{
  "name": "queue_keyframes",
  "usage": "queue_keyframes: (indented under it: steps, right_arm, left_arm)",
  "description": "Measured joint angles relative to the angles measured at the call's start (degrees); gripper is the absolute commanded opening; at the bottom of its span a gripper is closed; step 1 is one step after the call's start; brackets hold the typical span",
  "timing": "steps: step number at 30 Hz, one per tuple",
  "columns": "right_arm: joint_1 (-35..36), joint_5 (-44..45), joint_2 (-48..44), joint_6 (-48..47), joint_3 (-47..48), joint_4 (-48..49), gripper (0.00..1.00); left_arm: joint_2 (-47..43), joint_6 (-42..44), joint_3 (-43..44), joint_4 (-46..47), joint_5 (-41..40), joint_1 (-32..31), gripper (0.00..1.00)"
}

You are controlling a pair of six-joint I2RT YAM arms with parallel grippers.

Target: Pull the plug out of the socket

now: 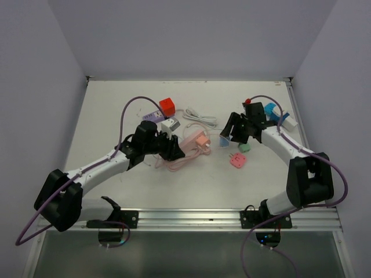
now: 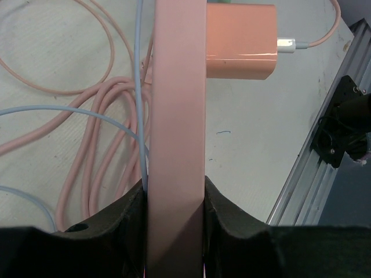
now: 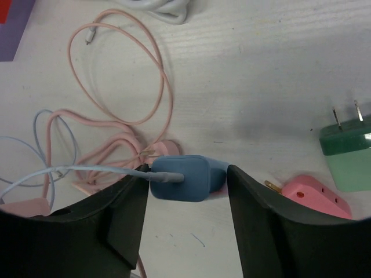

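A pink socket strip (image 2: 175, 116) runs up the middle of the left wrist view, and my left gripper (image 2: 175, 188) is shut on its near end. A salmon plug (image 2: 240, 40) with a cable sits in the strip's right side. In the top view the strip (image 1: 193, 141) lies mid-table with the left gripper (image 1: 175, 149) at its left end. My right gripper (image 3: 186, 174) is open, its fingers straddling a blue plug (image 3: 182, 176) with a pale blue cable. There is a gap on the right side. The top view shows this plug (image 1: 224, 141) just right of the strip, under the right gripper (image 1: 229, 133).
Pink cable loops (image 3: 122, 87) lie left of the blue plug. A green adapter (image 3: 348, 156) and a pink adapter (image 3: 313, 197) lie to its right. At the back are a red cube (image 1: 167, 106), a purple strip (image 1: 152, 116), a white cable (image 1: 200, 119) and a cyan block (image 1: 271, 110).
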Motion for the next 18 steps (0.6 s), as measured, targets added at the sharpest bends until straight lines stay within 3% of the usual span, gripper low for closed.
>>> queue_keyframes:
  steps: [5, 11, 18]
  right_arm:
    - [-1.1, 0.9, -0.1, -0.2, -1.7, 0.7, 0.79]
    - [-1.2, 1.1, -3.4, -0.4, -3.1, -0.2, 0.78]
    - [-1.2, 0.8, -13.4, 0.5, -3.0, 1.1, 0.78]
  left_arm:
    - [0.2, -2.5, -0.9, 1.3, -0.5, 0.0, 0.0]
    - [0.8, -4.2, -2.1, 2.2, -1.0, 0.0, 0.0]
    - [1.2, -5.3, -2.6, 2.2, -3.3, 0.0, 0.0]
